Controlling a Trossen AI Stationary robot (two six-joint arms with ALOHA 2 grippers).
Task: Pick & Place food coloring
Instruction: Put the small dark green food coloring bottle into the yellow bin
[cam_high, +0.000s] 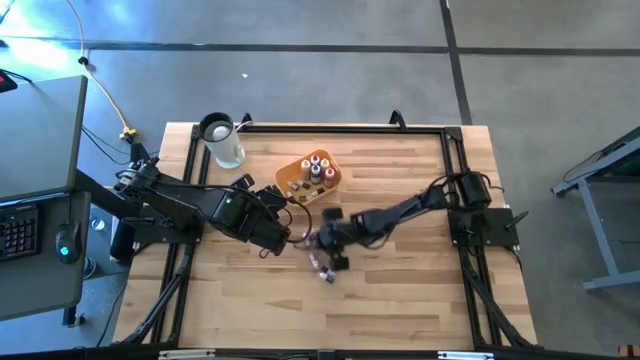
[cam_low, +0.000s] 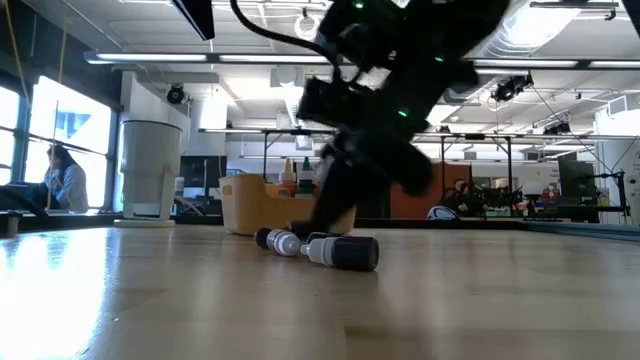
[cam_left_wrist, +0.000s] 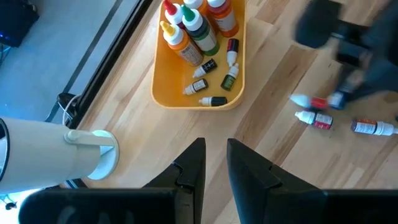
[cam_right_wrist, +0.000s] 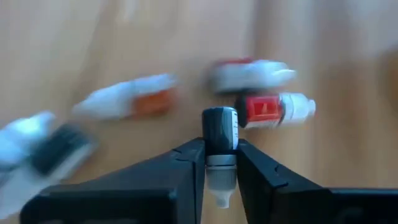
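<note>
Several small food coloring bottles stand and lie in the yellow-orange tray (cam_high: 308, 175) (cam_left_wrist: 199, 93). A few more lie on their sides on the wood near the table's middle (cam_high: 323, 266) (cam_low: 345, 250) (cam_left_wrist: 317, 119). My right gripper (cam_high: 322, 240) (cam_right_wrist: 221, 155) is low over these loose bottles and is shut on a dark bottle with a pale cap (cam_right_wrist: 219, 130). A red one (cam_right_wrist: 270, 109) and an orange one (cam_right_wrist: 134, 102) lie just beyond it. My left gripper (cam_high: 285, 228) (cam_left_wrist: 215, 163) hovers to the left of them, near the tray, its fingers a little apart and empty. My right gripper pinches the dark bottle between its two fingers at the neck, just below the dark body (cam_right_wrist: 220, 158). The bottle lies along the fingers, its dark end (cam_right_wrist: 219, 121) sticking out past the fingertips and its pale cap (cam_right_wrist: 221, 186) pointing back toward the wrist. Whether it is clear of the table, I cannot tell.
A white jug (cam_high: 222, 140) (cam_left_wrist: 56, 149) stands at the far left of the table, beside the tray. Black rails (cam_high: 330, 128) frame the table's far and side edges. Bare wood stretches along the near side. A person (cam_low: 62, 180) sits in the room beyond.
</note>
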